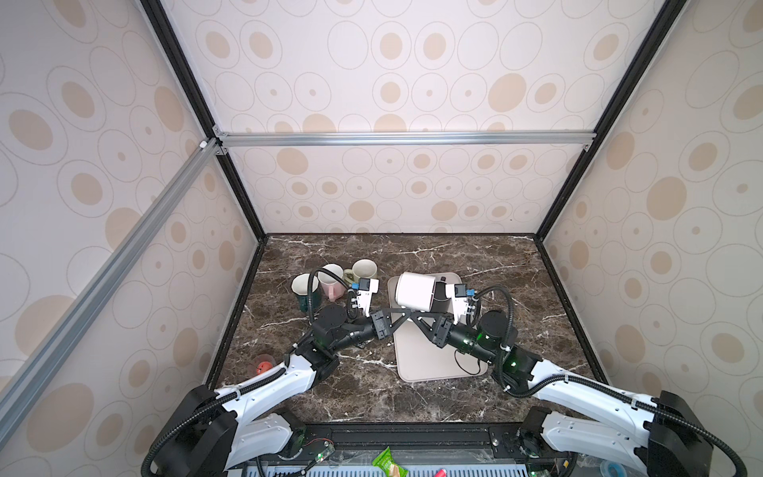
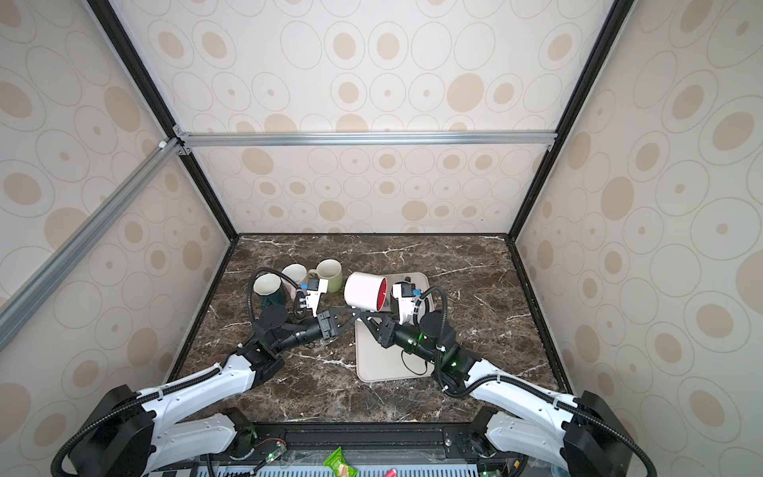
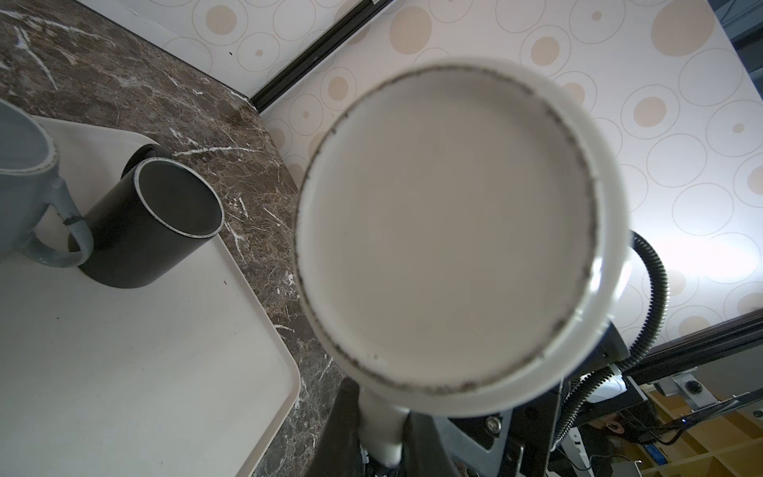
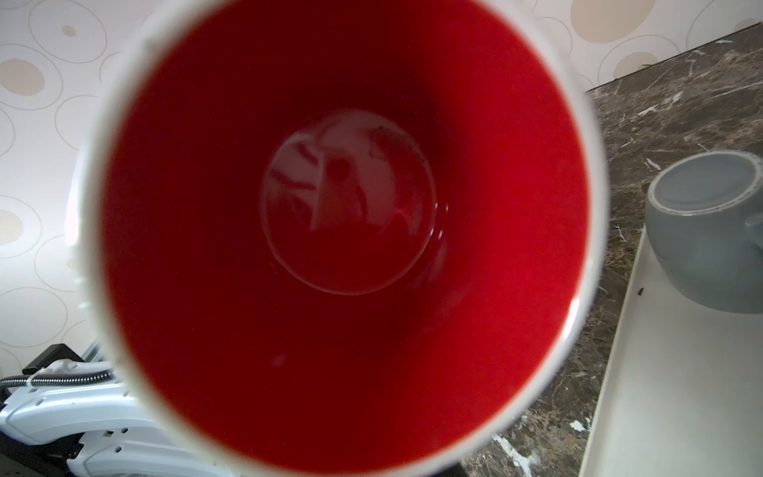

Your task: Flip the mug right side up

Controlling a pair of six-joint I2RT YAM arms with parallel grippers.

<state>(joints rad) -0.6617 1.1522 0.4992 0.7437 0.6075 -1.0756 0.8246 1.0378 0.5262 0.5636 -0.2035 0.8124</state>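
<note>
A white mug (image 1: pixel 415 291) (image 2: pixel 365 291) with a red inside hangs on its side above the far end of the beige tray (image 1: pixel 421 359), mouth toward the right. The left wrist view faces its flat white base (image 3: pixel 446 231). My left gripper (image 1: pixel 406 312) (image 3: pixel 382 417) is shut on the mug's white handle, under the mug. The right wrist view looks straight into the red inside (image 4: pixel 347 231), which hides the jaws. My right gripper (image 1: pixel 414 316) reaches under the mug from the right, meeting the left one; its jaws do not show clearly.
On the tray stand an upside-down grey mug (image 4: pixel 710 231) (image 3: pixel 16 165) and an upside-down black mug (image 3: pixel 157 214). Three upright mugs, dark green (image 1: pixel 305 289), pink (image 1: pixel 332 281) and pale green (image 1: pixel 363 270), cluster at the back left. A small red object (image 1: pixel 262 365) lies by the left wall.
</note>
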